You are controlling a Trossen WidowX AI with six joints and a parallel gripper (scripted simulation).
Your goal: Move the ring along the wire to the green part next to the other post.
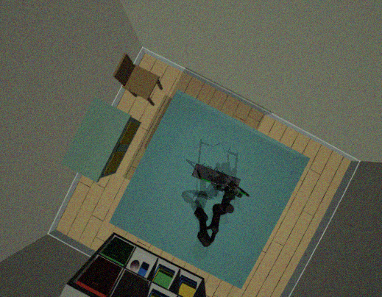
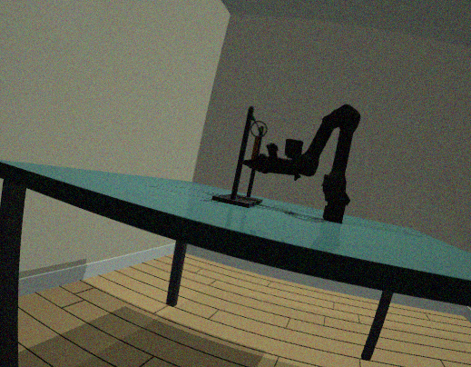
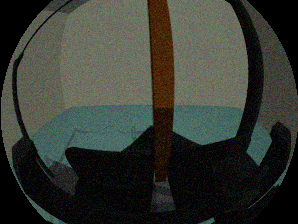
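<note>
My gripper point(image 2: 254, 163) point(image 3: 156, 129) is shut on the orange handle point(image 2: 256, 147) point(image 3: 162, 75), which stands upright. The ring point(image 2: 259, 121) is above it, level with the upper ends of the posts in the exterior view; it is out of the wrist view. The tall post point(image 2: 241, 159) and the other post point(image 2: 250, 183) stand on the dark base point(image 2: 222, 199). In the wrist view the handle is nearer the right post point(image 3: 255, 75) than the left post point(image 3: 16, 87). Green wire parts point(image 1: 205, 180) point(image 1: 241, 192) show faintly. Whether the wire passes through the ring or touches it cannot be told.
The base and posts stand on the teal table top point(image 1: 158, 165) point(image 2: 141, 191). The arm's forearm reaches low toward the posts from the right in the exterior view. Shadows of the frame and arm fall on the table. A chair point(image 1: 143, 81) and shelving point(image 1: 121, 154) are beyond the table.
</note>
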